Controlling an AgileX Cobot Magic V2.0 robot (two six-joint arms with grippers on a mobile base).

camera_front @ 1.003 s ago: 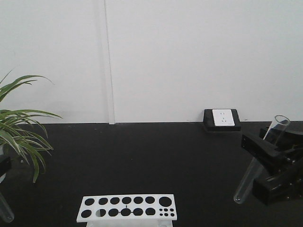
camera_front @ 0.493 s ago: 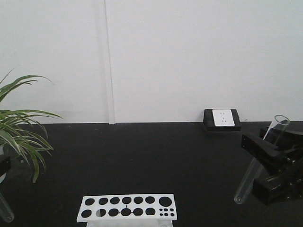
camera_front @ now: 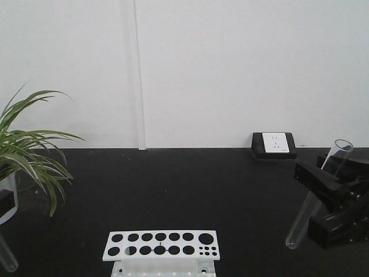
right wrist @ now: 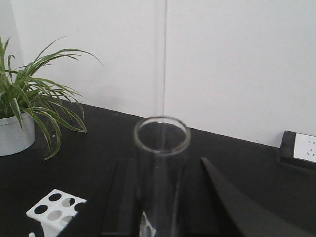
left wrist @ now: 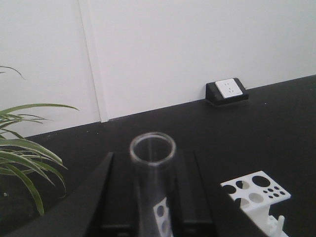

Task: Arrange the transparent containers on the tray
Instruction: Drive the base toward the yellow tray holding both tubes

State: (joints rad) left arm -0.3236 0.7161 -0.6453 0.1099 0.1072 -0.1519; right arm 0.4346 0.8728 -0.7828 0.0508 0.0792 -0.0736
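At the lower left edge of the front view, beside the potted plant [camera_front: 29, 144], only the rounded bottom of the left-hand test tube [camera_front: 7, 257] shows. The wrist view has the left gripper [left wrist: 152, 155] closed around it, open rim upward. The white holed rack [camera_front: 161, 247] stands bottom centre on the black tabletop [camera_front: 190, 190], with a wall socket [camera_front: 275, 144] right of centre behind. At the right edge the right gripper [right wrist: 162, 165] clamps the right-hand test tube [camera_front: 302, 216] about mid-length, tilted with its rim toward the upper right. The yellow tray appears in no view. With both glass tubes aloft, the carry likely wants slow travel. Each tube is best lowered nearly flat inside the rim before release, so it neither drops nor rolls.
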